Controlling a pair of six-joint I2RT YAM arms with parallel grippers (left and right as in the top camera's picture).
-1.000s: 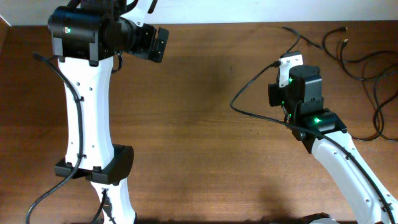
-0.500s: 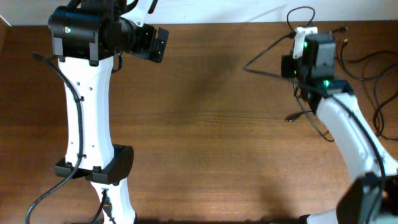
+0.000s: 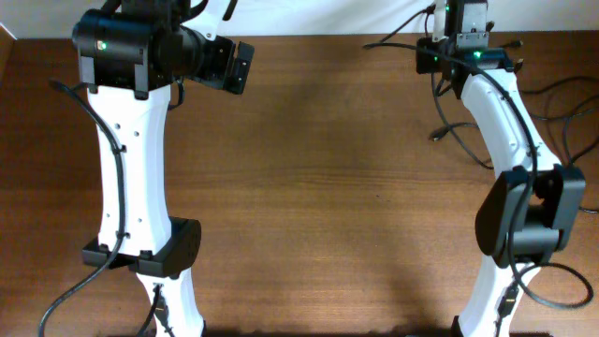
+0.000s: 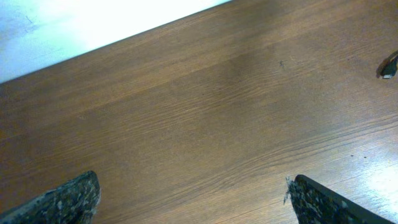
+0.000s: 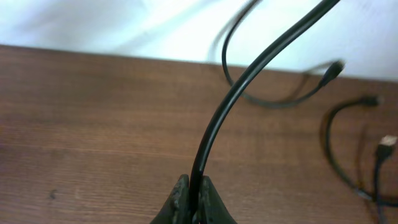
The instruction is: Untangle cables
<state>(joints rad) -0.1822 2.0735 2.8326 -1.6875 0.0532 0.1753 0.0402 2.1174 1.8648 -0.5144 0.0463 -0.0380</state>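
Right hand (image 5: 191, 200) clenched on one black cable (image 5: 245, 78), at the far back edge of the surface (image 3: 328, 187), right side; the cable runs up out of the grip toward the white wall (image 5: 93, 25). Left hand (image 4: 193, 202) released, fingers (image 4: 68, 200) wide, holding nothing, hovering over bare wood at back left, well apart from every cord. Rest of the cables (image 3: 552, 94) lie loose along the right edge, loops crossing each other, a few plugs (image 5: 387, 142) showing. Progress call: early, one strand picked up, pile not yet sorted. Left to do: pull that strand clear, lay it apart, repeat for the others
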